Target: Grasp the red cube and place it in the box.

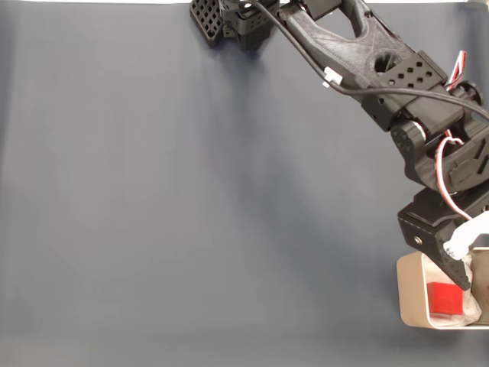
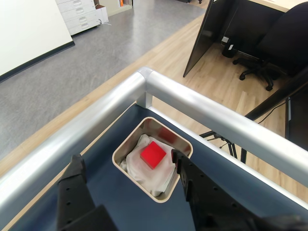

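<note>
The red cube lies inside the box, resting on the white lining. The beige box stands at the table's lower right corner in the fixed view. My gripper hovers above the box, open, its black fingers spread wide with nothing between them. The cube sits free of both fingers.
A silver metal rail runs along the table's edge right behind the box in the wrist view. The dark blue tabletop spreads wide to the left of the box. My arm's base sits at the top edge.
</note>
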`<state>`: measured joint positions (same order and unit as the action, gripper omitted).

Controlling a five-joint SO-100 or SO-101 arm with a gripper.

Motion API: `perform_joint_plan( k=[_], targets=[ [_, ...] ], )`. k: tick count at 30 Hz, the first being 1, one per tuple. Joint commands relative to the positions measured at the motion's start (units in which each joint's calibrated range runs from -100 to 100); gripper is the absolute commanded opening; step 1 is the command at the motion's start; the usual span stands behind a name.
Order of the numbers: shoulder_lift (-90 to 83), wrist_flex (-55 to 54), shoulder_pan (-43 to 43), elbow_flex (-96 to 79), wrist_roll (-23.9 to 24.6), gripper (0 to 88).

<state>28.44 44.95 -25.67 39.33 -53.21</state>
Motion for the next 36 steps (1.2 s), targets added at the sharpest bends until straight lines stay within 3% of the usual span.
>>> perform_joint_plan(
  k=[1, 17, 28, 36],
  targets=[
    [-2.0, -1.6, -0.5, 3.5, 0.3, 41.7],
    [-2.6, -1.4, -0.6, 3.1, 0.6, 38.7],
    [-6.3, -1.6, 0.7, -1.1, 0.3, 1.8],
    [-11.2, -1.6, 4.0, -5.3, 0.6, 0.0]
  ],
)
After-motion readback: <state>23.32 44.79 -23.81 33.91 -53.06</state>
